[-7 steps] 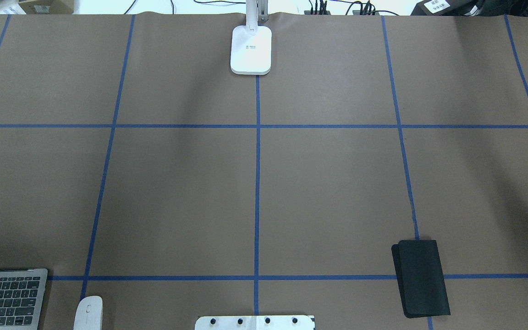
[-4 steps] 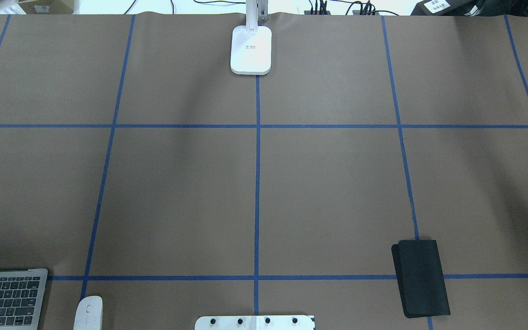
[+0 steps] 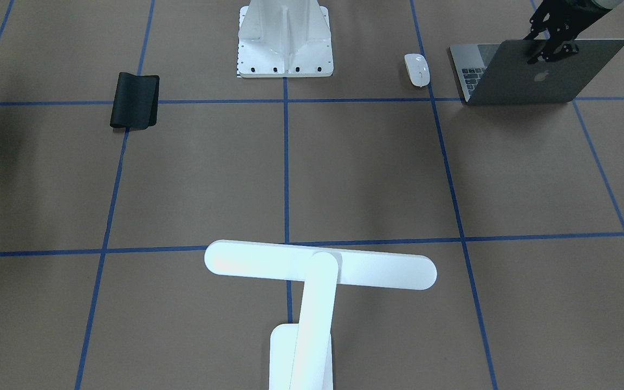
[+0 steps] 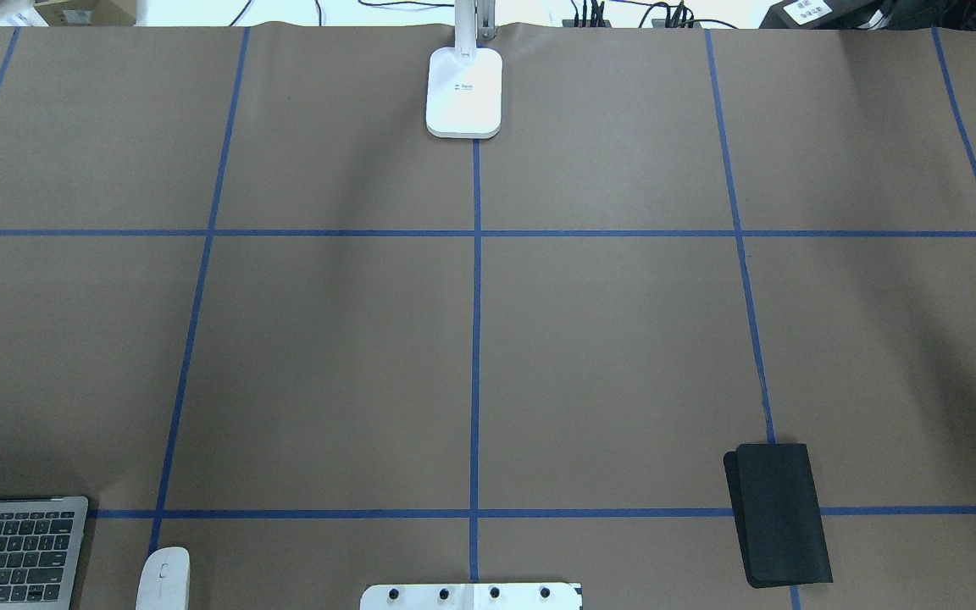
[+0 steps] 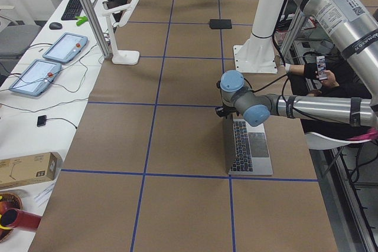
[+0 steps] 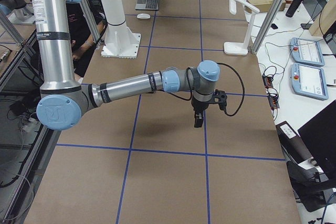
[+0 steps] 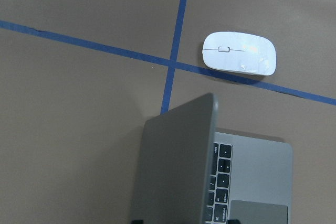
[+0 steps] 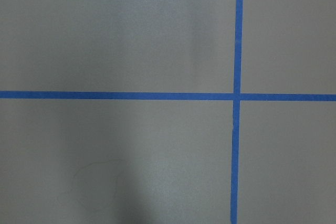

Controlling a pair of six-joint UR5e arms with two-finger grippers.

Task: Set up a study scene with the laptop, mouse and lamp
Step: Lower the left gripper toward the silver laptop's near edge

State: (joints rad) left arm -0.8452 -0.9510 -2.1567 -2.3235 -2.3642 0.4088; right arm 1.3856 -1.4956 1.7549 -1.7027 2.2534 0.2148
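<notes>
The space-grey laptop (image 3: 534,76) stands open at the table's near-left corner, keyboard toward the robot (image 4: 5,551). My left gripper (image 3: 547,51) straddles the top edge of its lid and is closing on it; the left wrist view looks down along the lid (image 7: 178,171). The white mouse (image 3: 416,69) lies beside the laptop on a blue tape line (image 7: 240,60). The white T-shaped lamp (image 3: 317,271) stands at the far middle edge, its base (image 4: 464,89) on the centre line. My right gripper (image 6: 198,120) hangs over bare table far from these; it is wide open.
A black mouse pad (image 4: 780,514) lies near the robot's right front. The white mounting pedestal (image 3: 285,38) stands at the robot's base. Blue tape lines (image 8: 235,96) divide the brown table into squares. Tablets and cables lie beyond the far edge (image 5: 59,48).
A small dark bit of the left arm at the overhead view's left edge has slid out of view. The laptop, mouse, lamp and mouse pad have not moved.
</notes>
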